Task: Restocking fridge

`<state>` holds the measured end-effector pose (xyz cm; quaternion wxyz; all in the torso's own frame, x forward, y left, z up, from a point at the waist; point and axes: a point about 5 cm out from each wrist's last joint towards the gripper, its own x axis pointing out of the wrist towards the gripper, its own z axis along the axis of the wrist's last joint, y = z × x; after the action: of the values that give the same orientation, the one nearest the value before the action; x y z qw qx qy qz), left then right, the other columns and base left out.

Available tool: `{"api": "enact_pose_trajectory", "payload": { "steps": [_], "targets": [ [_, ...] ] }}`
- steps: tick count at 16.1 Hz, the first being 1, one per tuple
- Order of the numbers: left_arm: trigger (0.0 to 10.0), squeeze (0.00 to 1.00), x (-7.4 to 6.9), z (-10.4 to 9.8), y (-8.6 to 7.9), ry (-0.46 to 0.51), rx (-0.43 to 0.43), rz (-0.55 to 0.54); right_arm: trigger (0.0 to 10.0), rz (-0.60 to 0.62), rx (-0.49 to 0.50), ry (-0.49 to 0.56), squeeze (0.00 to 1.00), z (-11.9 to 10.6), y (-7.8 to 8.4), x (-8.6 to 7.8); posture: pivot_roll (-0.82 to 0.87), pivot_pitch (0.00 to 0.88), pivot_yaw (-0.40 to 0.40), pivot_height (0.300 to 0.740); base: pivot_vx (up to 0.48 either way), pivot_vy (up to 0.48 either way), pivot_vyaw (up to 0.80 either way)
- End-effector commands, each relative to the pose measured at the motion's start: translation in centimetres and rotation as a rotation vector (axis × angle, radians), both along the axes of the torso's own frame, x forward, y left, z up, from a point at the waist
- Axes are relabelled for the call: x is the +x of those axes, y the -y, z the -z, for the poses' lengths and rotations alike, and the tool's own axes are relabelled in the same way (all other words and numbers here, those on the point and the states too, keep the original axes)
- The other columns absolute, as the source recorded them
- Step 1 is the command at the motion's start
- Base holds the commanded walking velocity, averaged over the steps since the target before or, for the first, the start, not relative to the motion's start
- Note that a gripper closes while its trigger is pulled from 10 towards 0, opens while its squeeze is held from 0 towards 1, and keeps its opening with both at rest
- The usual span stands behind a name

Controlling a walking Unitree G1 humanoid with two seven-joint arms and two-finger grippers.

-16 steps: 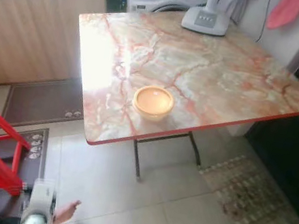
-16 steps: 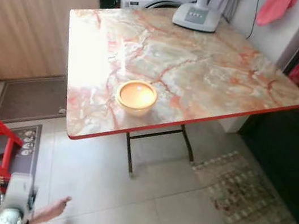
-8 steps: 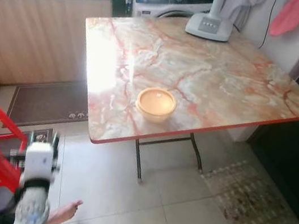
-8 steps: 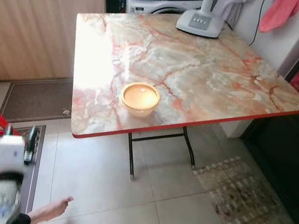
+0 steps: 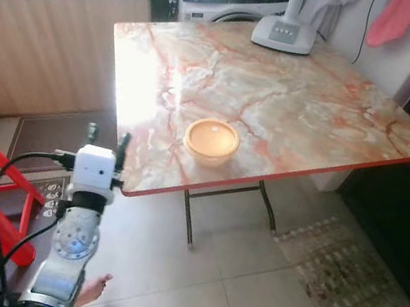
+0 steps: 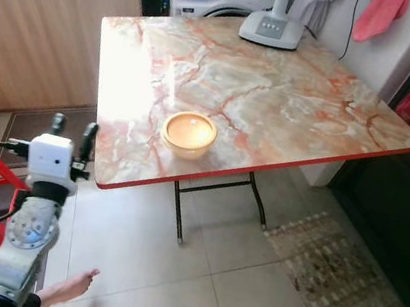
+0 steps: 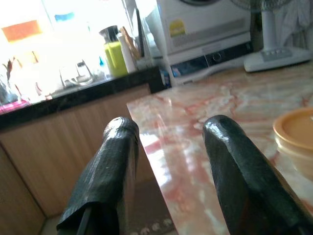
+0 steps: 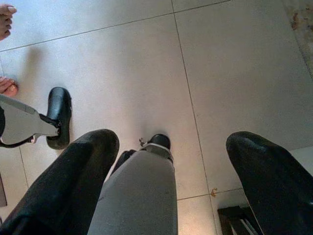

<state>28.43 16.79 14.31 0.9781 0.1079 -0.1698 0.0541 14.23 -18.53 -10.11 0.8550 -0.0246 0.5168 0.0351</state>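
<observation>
From the head we see the bowl (image 5: 211,140) near the desk (image 5: 293,97) front edge, left gripper (image 5: 105,137) raised beside it, fingers spread, empty. Left wrist: bowl (image 7: 296,134) ahead; it looks light, stiff, slippery, so we'd pinch its rim. Right wrist: right gripper (image 8: 171,161) hangs spread over floor (image 8: 146,63).

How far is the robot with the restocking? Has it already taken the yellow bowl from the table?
Nothing looks done yet. The yellow bowl sits untouched on the marble table. In hand: the left pincer is raised beside the table's near corner, fingers open and empty. The right pincer hangs open over the floor. Left: grasping the bowl and carrying it to a fridge.
</observation>
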Motion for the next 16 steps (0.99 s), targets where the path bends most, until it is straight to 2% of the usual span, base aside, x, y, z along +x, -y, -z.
{"api": "enact_pose_trajectory", "payload": {
  "steps": [1,2,3,5,7,10,16],
  "targets": [
    [10.0,0.0,0.0,-0.5,0.0,0.002,-0.002,0.01,10.0,0.025,0.006,-0.005,0.0,0.1,0.0,-0.2,0.04,0.032,0.029,0.74,0.0,0.0,0.0],
    [10.0,0.0,0.1,-0.5,0.2,-0.012,-0.017,0.017,10.0,0.026,0.007,-0.006,0.0,0.1,0.0,-0.2,0.04,0.035,0.03,0.74,0.244,0.0,0.0],
    [10.0,0.0,0.2,-0.6,-0.1,-0.034,-0.106,0.0,10.0,0.028,0.009,-0.005,0.0,0.1,-0.1,-0.2,0.04,0.037,0.031,0.74,0.247,0.0,0.0],
    [10.0,0.0,0.4,-1.0,-0.3,-0.037,-0.117,-0.002,10.0,0.025,0.01,-0.004,0.0,0.1,-0.2,-0.1,0.04,0.045,0.035,0.74,0.251,0.0,0.0],
    [10.0,0.0,0.5,-1.1,-0.5,-0.048,-0.172,-0.004,10.0,0.028,0.011,-0.003,0.0,0.1,-0.2,-0.1,0.03,0.051,0.038,0.74,0.251,0.0,0.0],
    [10.0,0.0,0.6,-1.5,0.0,-0.044,-0.09,0.03,10.0,0.031,0.012,-0.003,0.0,0.1,-0.3,-0.1,0.04,0.058,0.039,0.74,0.255,0.0,0.0],
    [10.0,0.0,0.7,-1.6,0.4,-0.052,-0.09,0.043,10.0,0.03,0.016,-0.001,0.0,0.1,-0.4,0.0,0.04,0.065,0.04,0.74,0.258,0.0,0.0]
  ]
}}
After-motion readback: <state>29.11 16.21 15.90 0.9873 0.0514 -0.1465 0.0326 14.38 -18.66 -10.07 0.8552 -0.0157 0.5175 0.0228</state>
